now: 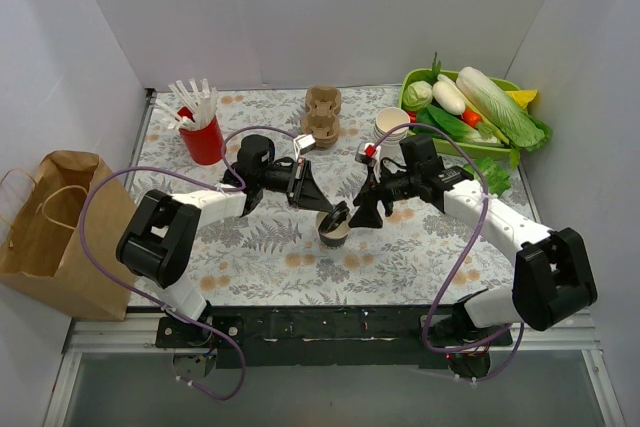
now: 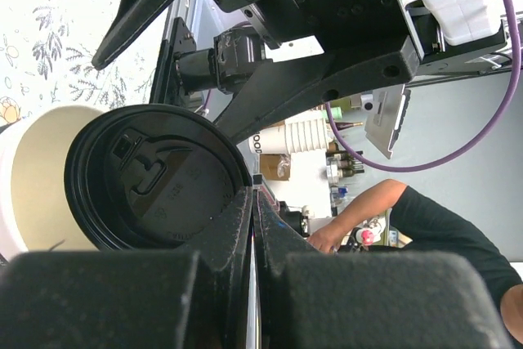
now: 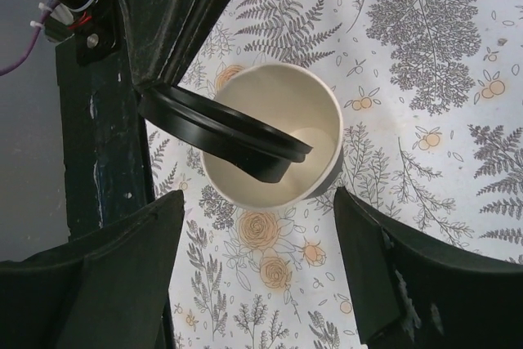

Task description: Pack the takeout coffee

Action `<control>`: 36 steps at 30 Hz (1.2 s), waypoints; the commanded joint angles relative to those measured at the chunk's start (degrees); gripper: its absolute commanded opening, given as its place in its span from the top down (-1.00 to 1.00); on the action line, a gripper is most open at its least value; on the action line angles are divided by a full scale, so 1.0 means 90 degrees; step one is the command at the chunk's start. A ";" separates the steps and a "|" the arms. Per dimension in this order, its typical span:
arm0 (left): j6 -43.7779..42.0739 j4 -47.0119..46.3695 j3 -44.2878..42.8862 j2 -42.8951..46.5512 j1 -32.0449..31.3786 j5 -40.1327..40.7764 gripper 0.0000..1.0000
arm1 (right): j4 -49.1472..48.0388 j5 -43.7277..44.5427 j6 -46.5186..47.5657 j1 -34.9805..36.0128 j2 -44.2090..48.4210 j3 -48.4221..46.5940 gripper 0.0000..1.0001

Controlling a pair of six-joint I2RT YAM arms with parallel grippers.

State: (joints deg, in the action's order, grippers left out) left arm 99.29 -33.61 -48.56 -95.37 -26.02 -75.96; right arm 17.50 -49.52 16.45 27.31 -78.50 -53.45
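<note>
A small white paper cup [image 1: 332, 234] stands open and empty on the floral tablecloth, in the middle of the table. Its round black lid [image 1: 337, 215] leans tilted across the cup's mouth, one edge dipping inside. My left gripper [image 1: 330, 209] is shut on the lid's rim. In the left wrist view the lid [image 2: 155, 177] fills the left side, with the cup [image 2: 33, 177] behind it and my left gripper [image 2: 255, 214] pinched together. My right gripper [image 3: 259, 195] hangs open just beside the cup [image 3: 327, 112], its fingers [image 3: 122, 275] apart and touching nothing. Tan pulp carriers [image 1: 322, 112] sit stacked at the back.
A red cup of white straws [image 1: 203, 135] stands at the back left. A stack of white cups [image 1: 390, 127] sits beside the carriers. A green tray [image 1: 412, 87] of vegetables fills the back right. A brown paper bag [image 1: 60, 232] stands off the table's left edge.
</note>
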 commanded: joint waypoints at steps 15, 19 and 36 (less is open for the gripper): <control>0.0228 -0.0563 -0.0161 -0.0399 0.0078 -0.0368 1.00 | -0.0450 0.0980 -0.0363 0.0159 -0.0165 0.0138 -0.61; 0.0325 -0.0583 -0.0337 -0.0448 0.0088 -0.0466 1.00 | -0.0518 0.1029 -0.0480 0.0159 -0.0155 0.0197 -0.61; 0.0326 -0.0504 -0.0367 -0.0506 0.0215 -0.0398 1.00 | -0.0879 0.1126 -0.1134 0.0159 -0.0331 0.0431 -0.64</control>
State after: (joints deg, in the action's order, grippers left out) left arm 103.33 -38.13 -50.65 -99.94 -24.67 -78.94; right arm 12.12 -40.32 8.67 28.62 -81.12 -50.81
